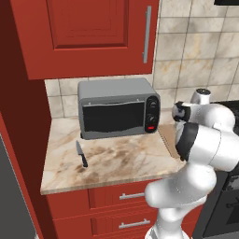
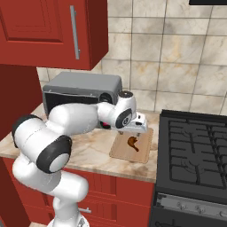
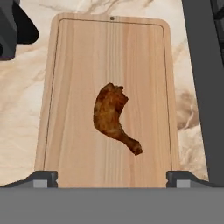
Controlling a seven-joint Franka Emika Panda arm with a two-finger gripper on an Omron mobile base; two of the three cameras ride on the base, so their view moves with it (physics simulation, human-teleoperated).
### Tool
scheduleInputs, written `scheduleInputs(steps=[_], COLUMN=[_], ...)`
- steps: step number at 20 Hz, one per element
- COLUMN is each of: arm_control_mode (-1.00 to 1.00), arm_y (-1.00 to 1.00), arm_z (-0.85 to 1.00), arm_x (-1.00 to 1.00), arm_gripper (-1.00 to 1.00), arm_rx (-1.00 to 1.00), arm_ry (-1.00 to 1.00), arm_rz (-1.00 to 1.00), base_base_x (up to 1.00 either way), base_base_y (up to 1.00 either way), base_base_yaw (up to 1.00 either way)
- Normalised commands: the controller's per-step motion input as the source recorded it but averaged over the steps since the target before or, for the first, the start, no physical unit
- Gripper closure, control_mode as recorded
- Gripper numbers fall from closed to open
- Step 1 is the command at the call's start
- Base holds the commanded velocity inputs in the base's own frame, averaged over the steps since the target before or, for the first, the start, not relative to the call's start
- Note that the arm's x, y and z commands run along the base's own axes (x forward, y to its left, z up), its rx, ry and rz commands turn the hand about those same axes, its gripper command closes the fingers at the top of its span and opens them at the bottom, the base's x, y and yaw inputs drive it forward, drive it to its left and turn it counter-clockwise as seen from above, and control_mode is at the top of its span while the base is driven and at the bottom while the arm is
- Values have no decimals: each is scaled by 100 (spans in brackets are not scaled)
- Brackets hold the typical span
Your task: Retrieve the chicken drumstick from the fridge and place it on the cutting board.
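The chicken drumstick (image 3: 111,113) is a reddish-brown piece lying flat near the middle of the tan cutting board (image 3: 74,65), thick end away from me. My gripper (image 3: 111,177) hangs straight above it, open, with its fingertips (image 3: 43,177) spread to the board's two long edges and nothing between them. From the right base view the gripper (image 2: 135,129) hovers just over the drumstick (image 2: 132,142) on the cutting board (image 2: 122,151), not touching it. A strip of the cutting board (image 1: 168,140) shows behind my arm. The fridge's dark grey side (image 1: 11,200) stands at the far left.
A grey toaster oven (image 1: 116,112) stands on the marbled countertop (image 1: 121,161) left of the board, with a black-handled knife (image 1: 81,154) in front of it. A black stove (image 2: 195,146) adjoins the board on the right. Red cabinets (image 1: 88,32) hang overhead.
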Motion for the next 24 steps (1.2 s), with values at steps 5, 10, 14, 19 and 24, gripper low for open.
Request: scheduleInputs(steps=[5, 10, 14, 19, 24], arm_control_mode=[-100, -100, -100, -100, -100], arm_y=[13, 64, 100, 100, 77], arm_z=[94, 71, 52, 5, 0], arm_x=[-83, -83, -71, -24, 0], arm_gripper=[-100, -100, -100, -100, -100], arm_rx=[22, 18, 5, -8, -16], arm_ry=[2, 0, 0, 4, 0], arm_rz=[-16, -17, -15, -19, -12], base_base_x=[0, 0, 0, 0, 0], base_base_y=[0, 0, 0, 0, 0], base_base_yaw=[0, 0, 0, 0, 0])
